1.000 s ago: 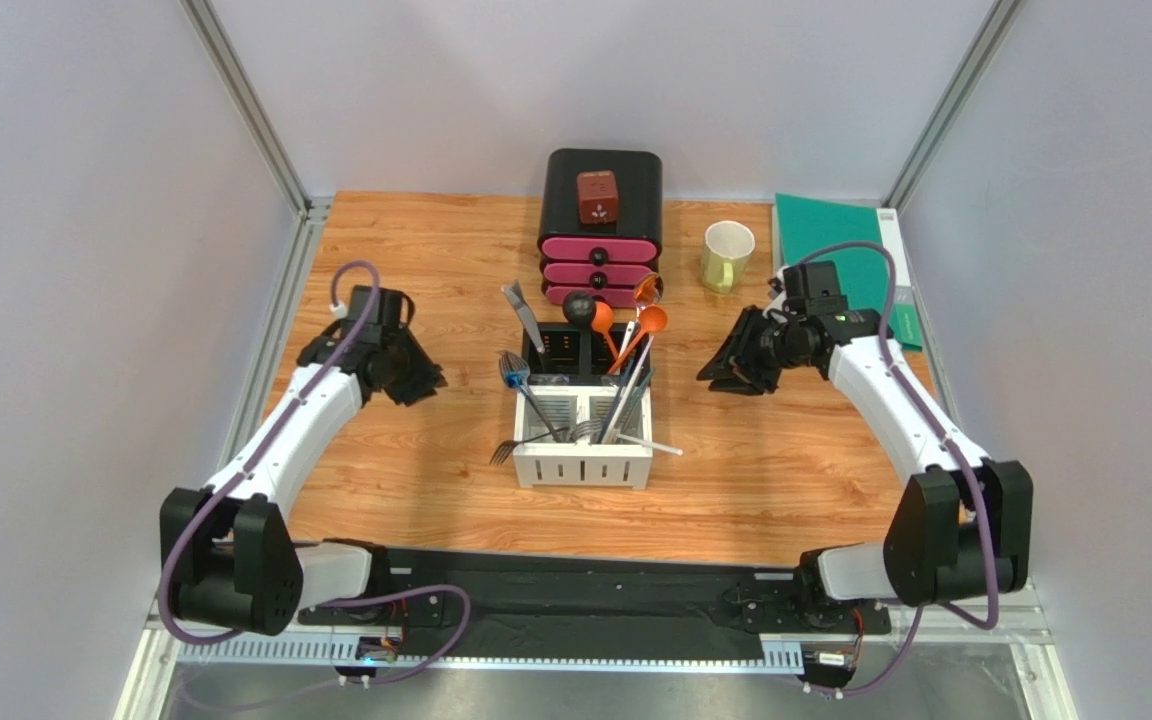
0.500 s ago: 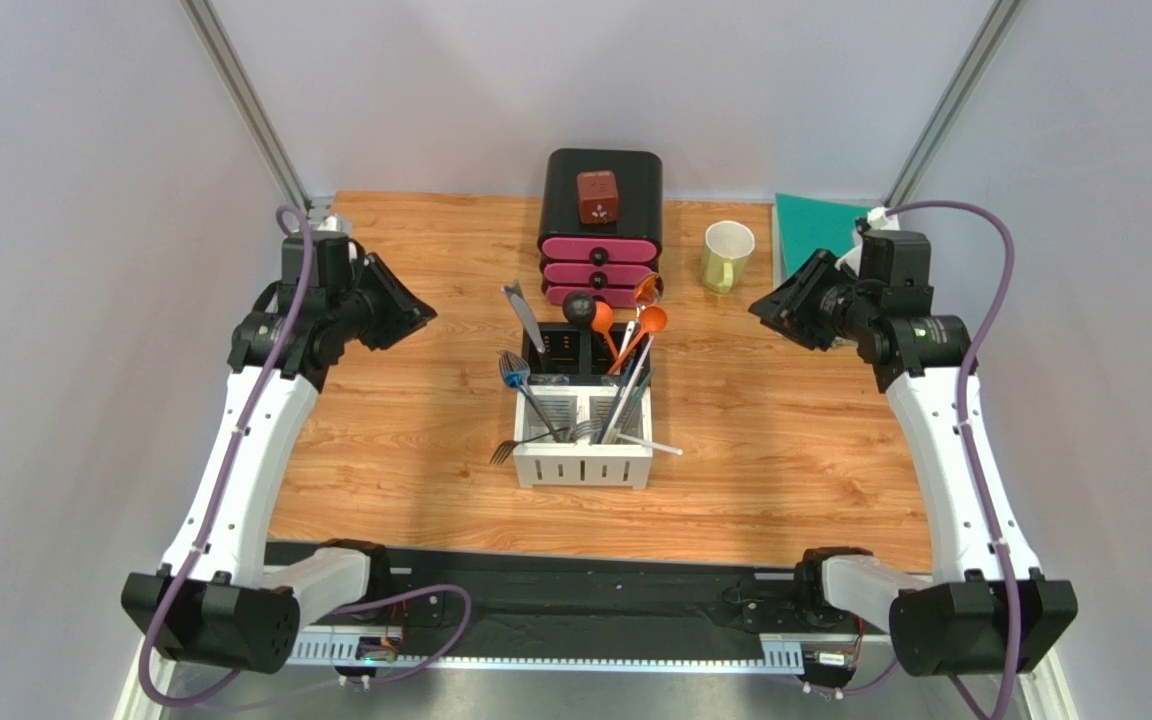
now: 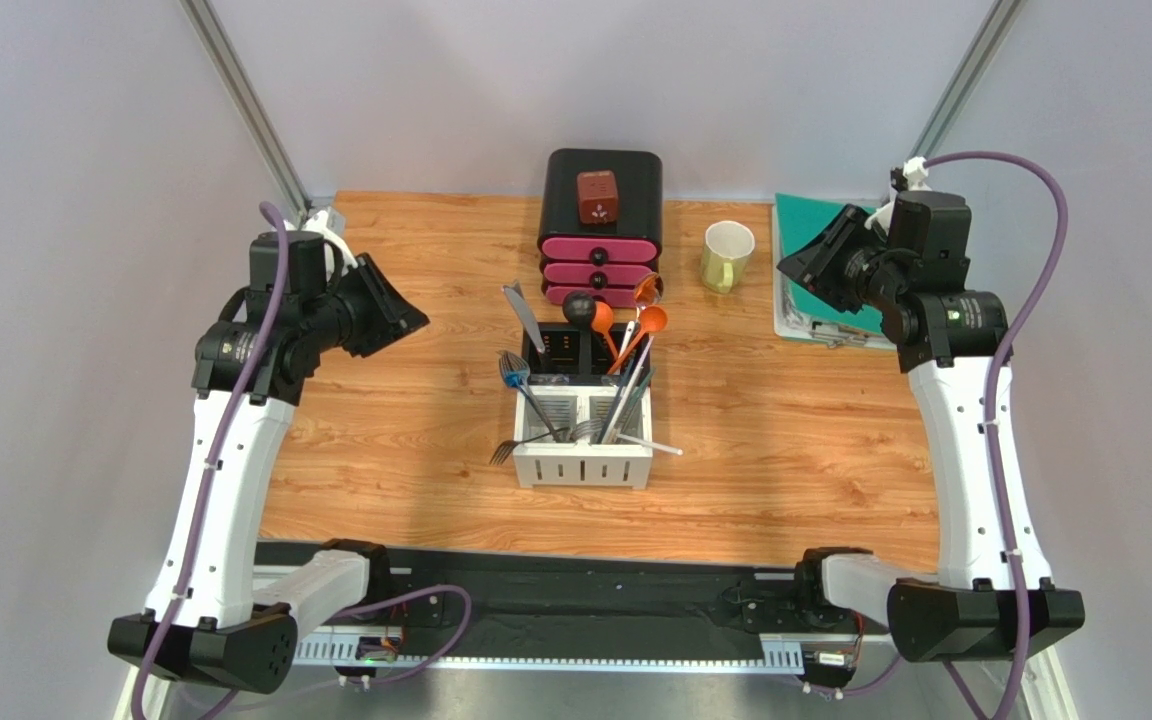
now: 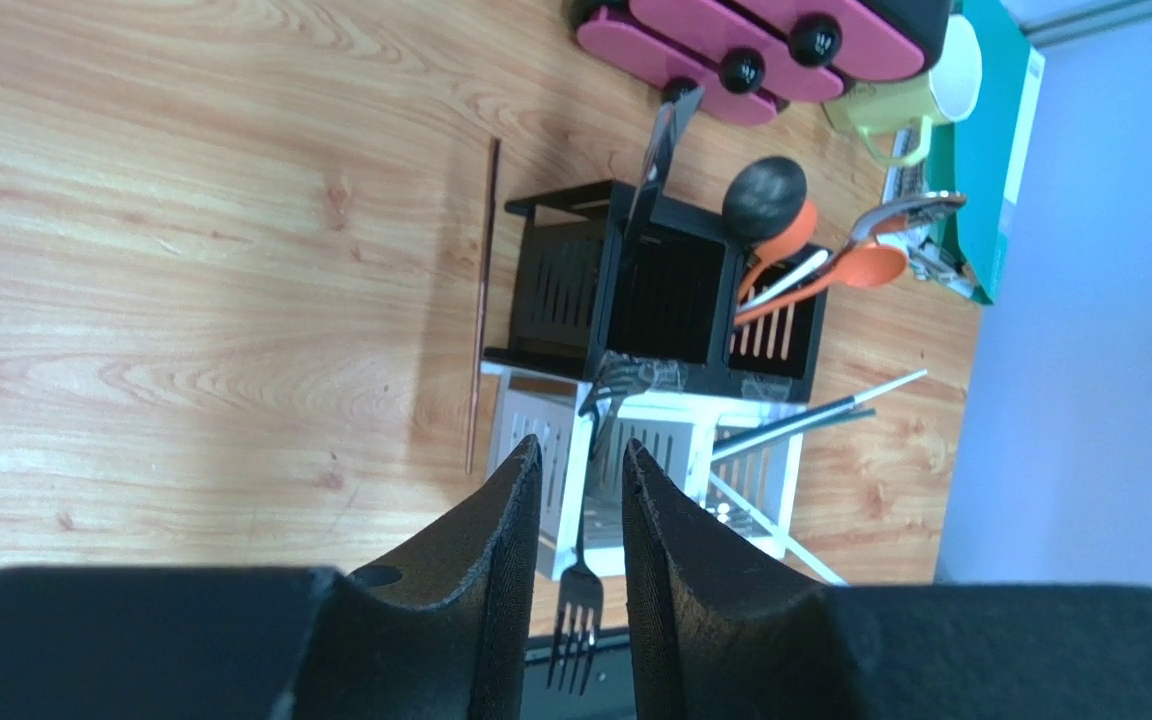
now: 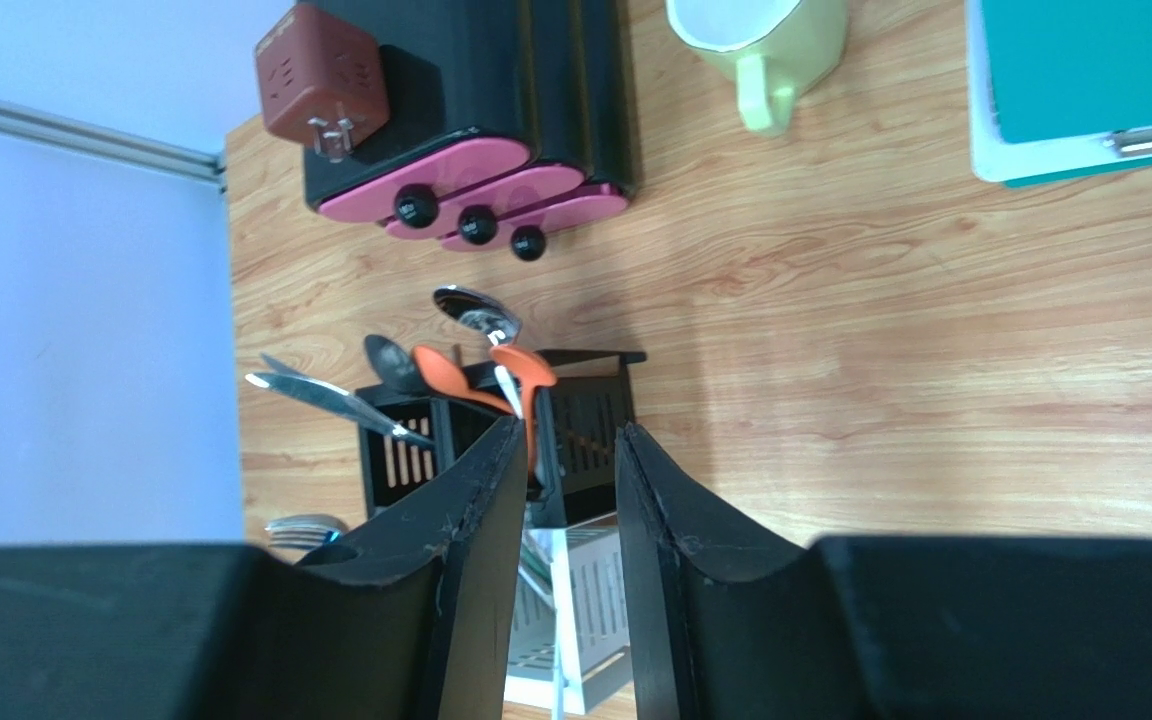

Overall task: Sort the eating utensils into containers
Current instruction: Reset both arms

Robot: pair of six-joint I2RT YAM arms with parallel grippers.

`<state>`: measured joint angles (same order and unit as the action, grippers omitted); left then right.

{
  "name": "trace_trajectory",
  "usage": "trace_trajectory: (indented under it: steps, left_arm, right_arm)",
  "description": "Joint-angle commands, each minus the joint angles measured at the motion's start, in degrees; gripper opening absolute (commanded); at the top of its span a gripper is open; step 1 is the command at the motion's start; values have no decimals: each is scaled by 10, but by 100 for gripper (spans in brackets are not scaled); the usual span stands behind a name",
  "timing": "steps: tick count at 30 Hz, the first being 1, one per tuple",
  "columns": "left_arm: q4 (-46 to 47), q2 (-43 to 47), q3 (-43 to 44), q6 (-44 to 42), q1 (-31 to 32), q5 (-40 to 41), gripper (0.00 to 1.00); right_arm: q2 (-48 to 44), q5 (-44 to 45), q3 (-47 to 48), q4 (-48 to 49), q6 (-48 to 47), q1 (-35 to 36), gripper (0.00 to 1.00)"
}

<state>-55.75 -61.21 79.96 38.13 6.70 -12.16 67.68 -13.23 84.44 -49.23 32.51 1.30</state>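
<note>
Square caddy (image 3: 582,468) at centre frame in the overhead view, on the wooden table (image 3: 387,435): two white slotted bins toward the bottom edge, two black bins toward the top. Crammed with utensils: a knife (image 3: 522,315) leaning up and left out of the black side, a black spoon (image 3: 579,308) and orange spoons (image 3: 642,323) fanning up and right, metal handles (image 3: 627,398) slanting out of the white bins, a fork (image 3: 504,450) poking over the lower-left corner. In the left wrist view, a thin dark stick (image 4: 480,300), slim as a chopstick, flat on the wood just left of the caddy and not touching it. Left claw (image 3: 399,318) well apart from the caddy, to its upper left in the overhead frame, up off the table; fingers parted by a narrow gap, pinching nothing, with the white bins and the fork framed in that gap in its own camera. Right claw (image 3: 796,270) well apart on the upper right, overlapping a green folder (image 3: 823,225) in frame; fingers likewise a little apart and empty, black bins and an orange spoon lined up between them in its own camera. Beyond the caddy, toward the top of the overhead frame, a black box (image 3: 600,248) with pink drawers, a reddish-brown cube (image 3: 597,197) on its lid, and a pale green mug (image 3: 726,255) just right of it.
</note>
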Motion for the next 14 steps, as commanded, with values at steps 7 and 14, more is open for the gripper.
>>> trace_trajectory:
  steps: [7,14]
  left_arm:
    - [-5,57,-49,8,-2,-39,32]
    - [11,52,-64,-16,-2,-59,30]
  right_arm:
    - [21,4,29,40,16,-4,33]
    - [-14,-17,-5,93,24,-3,32]
